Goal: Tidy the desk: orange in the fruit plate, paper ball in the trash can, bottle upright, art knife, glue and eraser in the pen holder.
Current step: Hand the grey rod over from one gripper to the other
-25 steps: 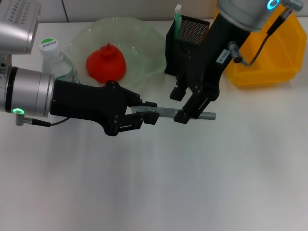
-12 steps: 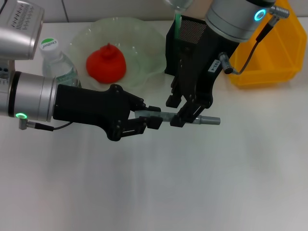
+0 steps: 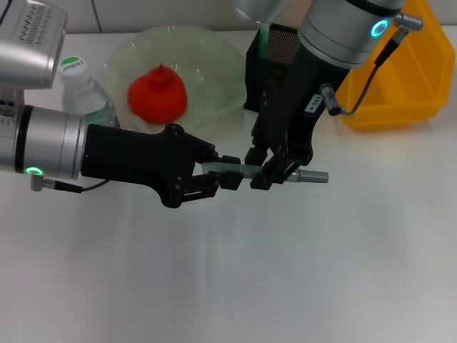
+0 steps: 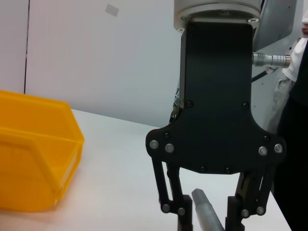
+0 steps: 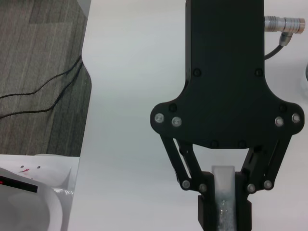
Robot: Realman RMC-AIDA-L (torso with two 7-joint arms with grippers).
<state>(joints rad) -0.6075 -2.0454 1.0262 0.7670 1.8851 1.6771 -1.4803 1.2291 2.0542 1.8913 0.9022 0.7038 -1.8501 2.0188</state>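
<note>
Both my grippers at the art knife point(image 3: 246, 171), mid-desk.
My left gripper point(image 3: 227, 174) is clamped on its near end from 9 o'clock; my right gripper point(image 3: 268, 170) is closing around the shaft from 12, tip sticking out toward 3. The knife hangs above the desk point(image 3: 285, 271), pen holder point(image 3: 265, 68) at 12.

From my feed I see a plain white wall point(image 4: 96, 53) behind the counter, grey carpet point(image 5: 38, 72) beside it, and a black cable point(image 5: 43, 91) trailing across that floor
</note>
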